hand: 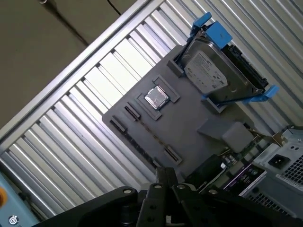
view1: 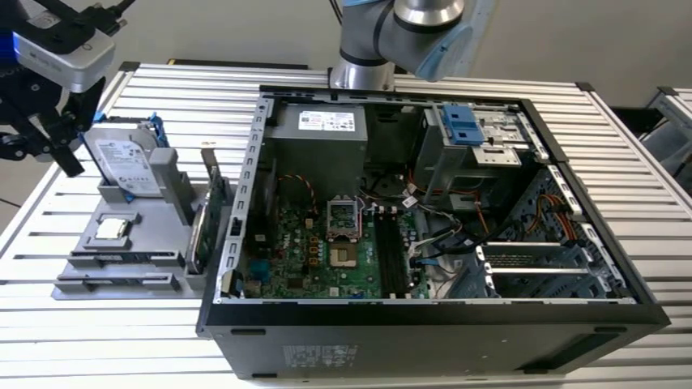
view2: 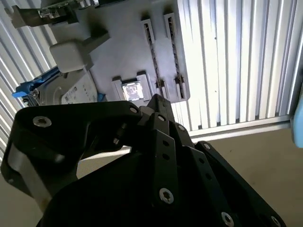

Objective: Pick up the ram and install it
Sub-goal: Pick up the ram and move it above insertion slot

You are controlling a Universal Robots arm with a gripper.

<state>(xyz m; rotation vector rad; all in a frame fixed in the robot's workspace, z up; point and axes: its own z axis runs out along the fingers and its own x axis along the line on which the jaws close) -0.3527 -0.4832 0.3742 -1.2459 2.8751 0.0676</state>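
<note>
Slatted metal table point(view1: 108, 340), tan floor point(view2: 265, 156)

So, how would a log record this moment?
black gripper: shut | position: near flat grey parts holder | holder: beside open black computer case

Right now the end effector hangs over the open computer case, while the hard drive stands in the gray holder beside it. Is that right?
Not quite. The exterior view shows the end effector hanging by the gray holder at the exterior view's left, outside the open computer case. The hard drive does stand in the gray holder beside the case.
</note>
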